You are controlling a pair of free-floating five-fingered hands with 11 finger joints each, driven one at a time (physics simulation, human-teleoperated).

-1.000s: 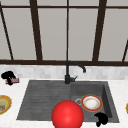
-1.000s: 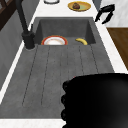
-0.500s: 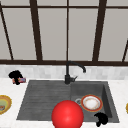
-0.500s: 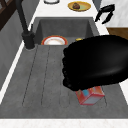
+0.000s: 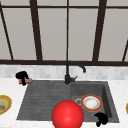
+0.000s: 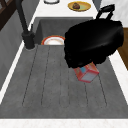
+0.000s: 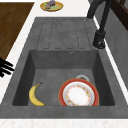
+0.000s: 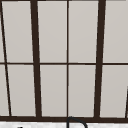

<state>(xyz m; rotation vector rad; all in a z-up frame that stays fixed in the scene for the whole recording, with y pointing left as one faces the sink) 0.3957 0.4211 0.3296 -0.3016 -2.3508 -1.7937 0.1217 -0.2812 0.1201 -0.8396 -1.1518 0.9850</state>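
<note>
A white surface carries a dark grey sink with a ribbed draining board on its left and a basin on its right; a black faucet stands at the back edge, beneath a dark-framed window.

The left robot hand hovers above the rear left corner of the draining board, fingers curled down and clamped on a small red carton, which hangs tilted below the palm, clear of the board.

The right robot hand hangs at the front right corner of the basin; whether its fingers are together or apart cannot be told.

In the basin lie a red-rimmed plate and, to its left in the right side view, a banana. A red ball hides the sink's front centre in the front view. A yellow dish of food rests on the surface to the left.
</note>
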